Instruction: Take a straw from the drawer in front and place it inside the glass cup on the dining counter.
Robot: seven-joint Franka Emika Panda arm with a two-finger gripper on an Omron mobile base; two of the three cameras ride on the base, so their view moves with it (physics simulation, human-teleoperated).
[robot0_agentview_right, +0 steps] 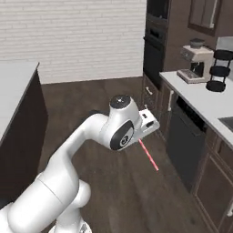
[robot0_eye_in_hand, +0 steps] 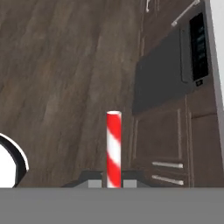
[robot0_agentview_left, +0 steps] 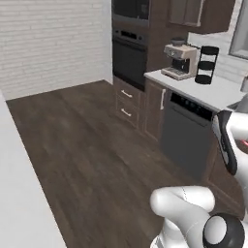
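My gripper is shut on the straw, a red stick with pale stripes that rises straight between the finger tips in the hand view. In the right base view the straw slants down and right from the gripper, held above the wood floor. The dining counter has a white top and dark base and stands to the left; its edge also runs along the left base view. The glass cup is out of view. Two shut dark drawers with silver bar handles sit below the oven; which one is the task's drawer I cannot tell.
Along the right runs the wall counter with a coffee machine and a black stand. Below it is a dark dishwasher, and a built-in oven stands beyond. Open wood floor lies between the two counters.
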